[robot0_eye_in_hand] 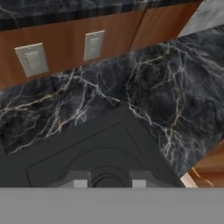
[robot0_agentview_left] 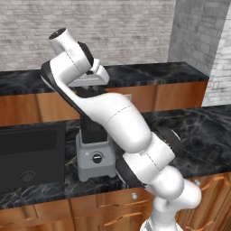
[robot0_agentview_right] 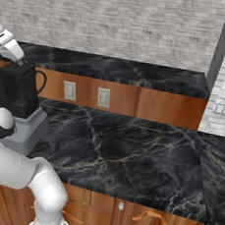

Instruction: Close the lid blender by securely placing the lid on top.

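The blender stands on the black marble counter, with a grey base [robot0_agentview_left: 92, 164] carrying a round dial and a tall black jar [robot0_agentview_right: 16, 93] with a side handle. My gripper [robot0_agentview_right: 16, 60] hangs straight over the jar's top, and my arm hides much of the jar in the left base view. In the hand view the lid [robot0_eye_in_hand: 94, 151], a dark rounded square with raised rings, lies right under my gripper [robot0_eye_in_hand: 108, 181]. The fingertips [robot0_eye_in_hand: 78, 182] are shut on its round centre knob. The lid sits at the level of the jar's rim; whether it is seated I cannot tell.
A black sink is set into the counter left of the blender. Two wall outlets [robot0_agentview_right: 70, 91] [robot0_agentview_right: 103, 97] sit in the wooden backsplash under a raised rear ledge [robot0_agentview_right: 124, 69]. The marble counter [robot0_agentview_right: 130, 146] stretches to the right, with wooden drawers [robot0_agentview_left: 113, 198] below its front edge.
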